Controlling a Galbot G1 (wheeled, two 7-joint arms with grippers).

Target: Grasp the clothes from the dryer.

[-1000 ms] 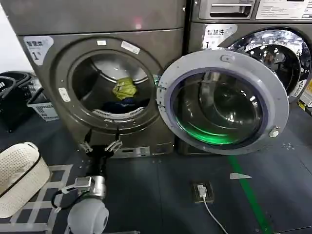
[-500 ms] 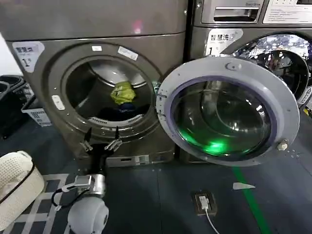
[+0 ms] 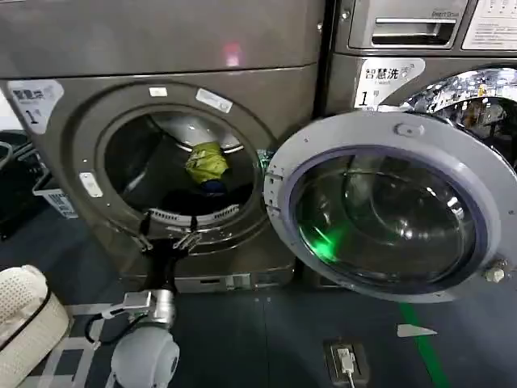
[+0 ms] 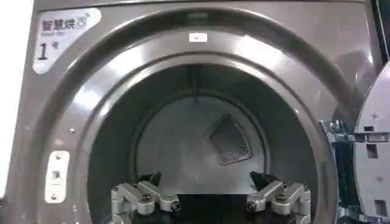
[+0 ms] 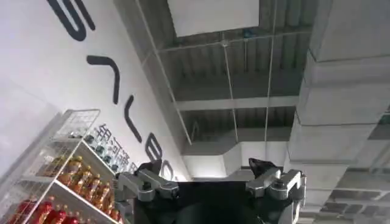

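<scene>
A robot's left hand reaches toward an open dryer with clothes inside.

At far left a white basket (image 3: 28, 323) sits on the floor, likely waiting to receive laundry. Next, the left hand (image 3: 167, 241) hovers with its two fingers spread wide, just in front of the lower rim of the porthole of the dryer (image 3: 48, 186), lined up to enter the drum. Inside lie the clothes (image 3: 207, 164): one yellow-green bundle resting on dark navy fabric low in the drum, not yet touched. To the right, one round grey door (image 3: 388, 206) hangs swung fully open, keeping the opening free. Beyond it stands a second machine (image 3: 477, 97) with a shiny drum. The right hand (image 5: 209, 185) points up at the ceiling, fingers apart, holding nothing.
</scene>
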